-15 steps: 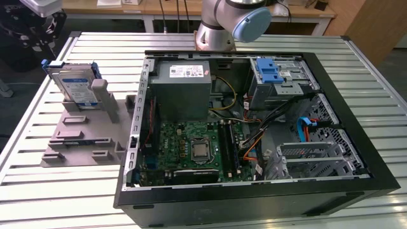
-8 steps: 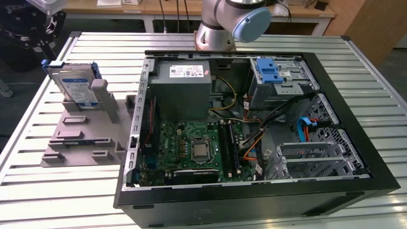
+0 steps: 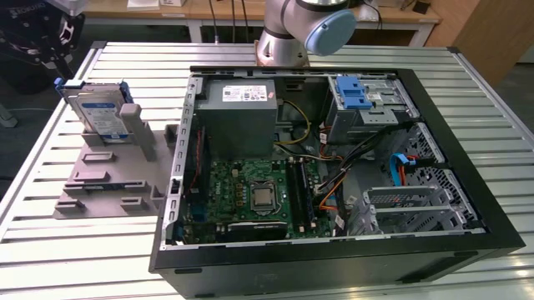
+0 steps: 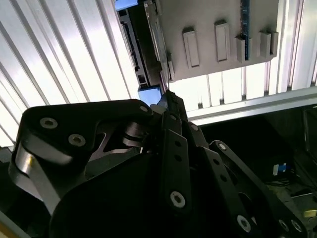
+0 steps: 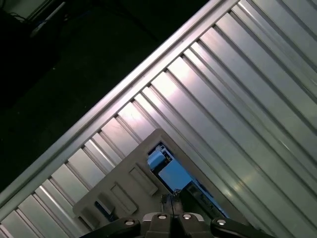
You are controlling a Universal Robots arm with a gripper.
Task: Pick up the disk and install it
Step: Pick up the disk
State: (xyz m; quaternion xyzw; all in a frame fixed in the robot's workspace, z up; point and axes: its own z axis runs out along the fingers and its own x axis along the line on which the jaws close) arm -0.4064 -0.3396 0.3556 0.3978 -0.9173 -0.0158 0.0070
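On one grey holder (image 3: 109, 181) beside one open case (image 3: 334, 259) — one disk (image 3: 99, 115), on edge.

Slatted metal worktop (image 3: 50, 250) carries an open black computer case (image 3: 334, 262) lying on its side. Inside the case: grey power-supply box (image 3: 242, 119), green motherboard (image 3: 250, 194) with bare processor (image 3: 262, 197), blue-latched drive cage (image 3: 359, 94), blue cable (image 3: 399, 167), plus orange and yellow wires. Grey moulded fixture (image 3: 109, 175) sits just beside the case, on the exterior view's left. Both wrist views show that fixture (image 4: 213, 29) (image 5: 124, 188) on the slats.
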